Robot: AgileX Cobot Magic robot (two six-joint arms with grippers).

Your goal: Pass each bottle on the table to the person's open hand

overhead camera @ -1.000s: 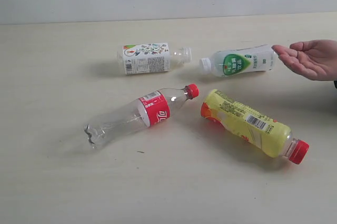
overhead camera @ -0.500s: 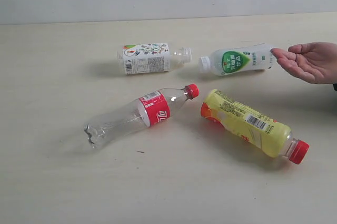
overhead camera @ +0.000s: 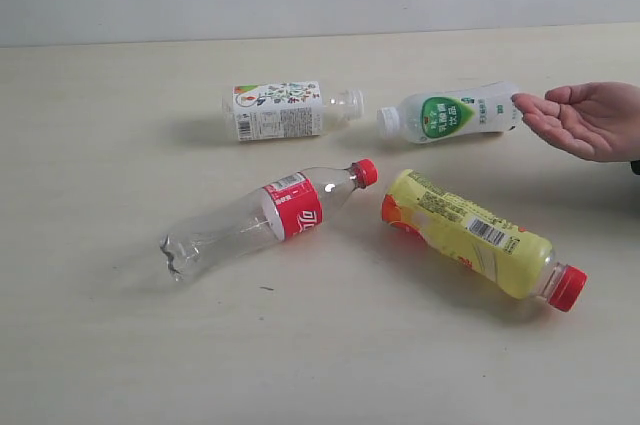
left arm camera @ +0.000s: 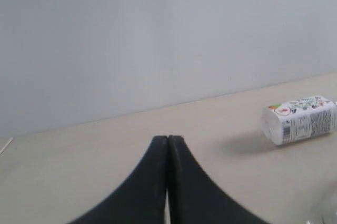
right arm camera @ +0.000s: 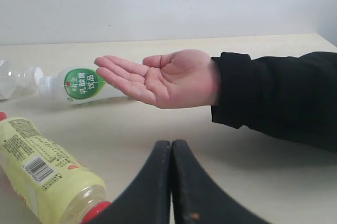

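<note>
Here, four plastic bottles lie on their sides on the pale beige wood-look surface [overhead camera: 100, 345].
Crushed clear red-label bottle [overhead camera: 265, 220] lies near yellow red-capped bottle [overhead camera: 470, 235]; behind them, short floral-label bottle [overhead camera: 285, 109] and clear white-green-label bottle [overhead camera: 450, 115], its base just beside the person's open hand [overhead camera: 590, 120]. Left jaws and right jaws pressed shut, empty.

surface: beige table [overhead camera: 100, 365] | lying on it, count 4: red-label bottle [overhead camera: 270, 217] (crushed), yellow bottle [overhead camera: 470, 235], green-label bottle [overhead camera: 450, 113], floral bottle [overhead camera: 285, 109]
</note>
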